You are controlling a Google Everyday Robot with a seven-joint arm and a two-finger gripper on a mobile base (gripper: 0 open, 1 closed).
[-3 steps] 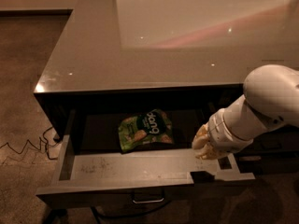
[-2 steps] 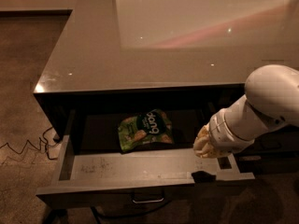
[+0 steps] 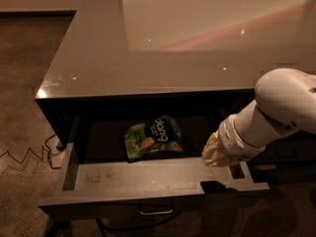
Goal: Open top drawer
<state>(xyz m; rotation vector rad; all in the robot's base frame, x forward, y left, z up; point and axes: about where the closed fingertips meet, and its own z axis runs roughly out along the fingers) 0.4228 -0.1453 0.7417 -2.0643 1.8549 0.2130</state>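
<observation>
The top drawer (image 3: pixel 123 176) stands pulled out from under the glossy counter, showing its scuffed grey floor. Its small metal bar handle (image 3: pixel 156 212) is at the middle of the front panel, at the bottom of the view. My gripper (image 3: pixel 213 152), pale yellow at the end of the white arm (image 3: pixel 276 107), hangs over the right part of the drawer, just behind the front panel and to the right of a green snack bag (image 3: pixel 153 138). It is not touching the handle.
The green snack bag lies at the back of the drawer floor. The grey counter top (image 3: pixel 148 48) overhangs the drawer's rear. A cable (image 3: pixel 29 157) zigzags across the brown carpet to the left. A dark cabinet section (image 3: pixel 291 152) lies behind the arm on the right.
</observation>
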